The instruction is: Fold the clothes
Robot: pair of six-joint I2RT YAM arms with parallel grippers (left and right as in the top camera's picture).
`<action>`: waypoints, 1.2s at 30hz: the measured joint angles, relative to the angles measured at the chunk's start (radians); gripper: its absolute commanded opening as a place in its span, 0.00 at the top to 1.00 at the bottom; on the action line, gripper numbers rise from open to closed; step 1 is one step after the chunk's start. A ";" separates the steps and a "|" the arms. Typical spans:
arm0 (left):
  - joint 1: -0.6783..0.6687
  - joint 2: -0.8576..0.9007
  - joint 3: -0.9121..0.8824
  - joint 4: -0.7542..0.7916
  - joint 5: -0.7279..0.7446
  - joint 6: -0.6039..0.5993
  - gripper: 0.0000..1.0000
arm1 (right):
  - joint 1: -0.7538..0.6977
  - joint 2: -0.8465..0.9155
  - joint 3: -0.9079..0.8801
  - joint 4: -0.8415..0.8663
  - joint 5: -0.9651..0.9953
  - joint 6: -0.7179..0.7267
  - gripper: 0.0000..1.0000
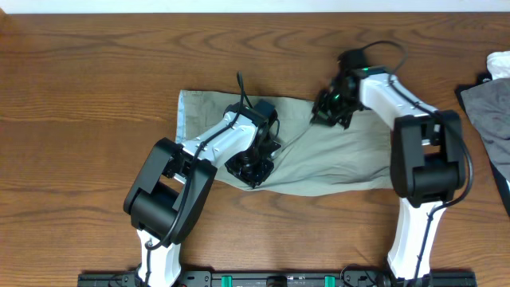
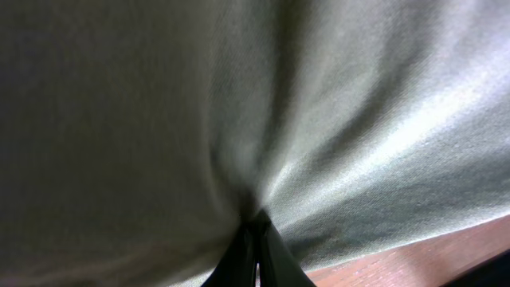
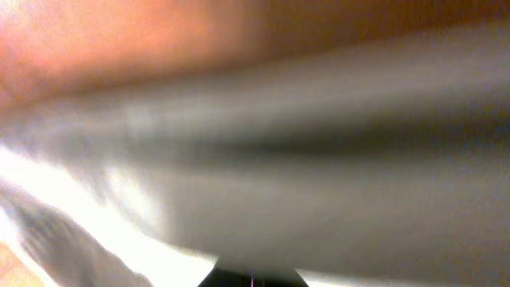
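The pale khaki-green shorts [image 1: 335, 155] lie flat across the middle of the wooden table, wide side left to right. My left gripper [image 1: 253, 169] is at their front edge, shut on a pinch of the cloth; in the left wrist view the fabric [image 2: 335, 119] gathers into folds at the closed fingertips [image 2: 256, 227]. My right gripper [image 1: 328, 112] is at the back edge of the shorts, shut on the cloth; the right wrist view shows blurred fabric [image 3: 319, 183] pressed against the closed jaws [image 3: 253, 275].
A grey garment [image 1: 488, 108] and a white piece [image 1: 500, 64] lie at the table's right edge. Bare wooden table [image 1: 80, 96] spreads to the left and behind the shorts.
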 measured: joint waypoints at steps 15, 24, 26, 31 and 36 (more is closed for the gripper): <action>0.072 -0.058 0.064 -0.042 -0.010 -0.008 0.83 | -0.255 -0.004 0.018 0.063 -0.220 -0.208 0.99; 0.030 -0.209 0.152 0.082 0.153 -0.067 0.79 | -0.235 -0.173 0.023 -0.502 -0.106 -0.418 0.97; 0.003 -0.174 0.151 0.127 0.201 -0.087 0.78 | -0.206 -0.179 0.020 -0.556 -0.056 -0.434 0.96; -0.078 -0.045 0.149 0.194 0.293 -0.154 0.78 | -0.116 -0.179 -0.080 -0.512 0.021 -0.443 0.91; -0.112 0.036 0.141 0.189 0.333 -0.204 0.78 | -0.080 -0.176 -0.213 -0.354 0.044 -0.390 0.89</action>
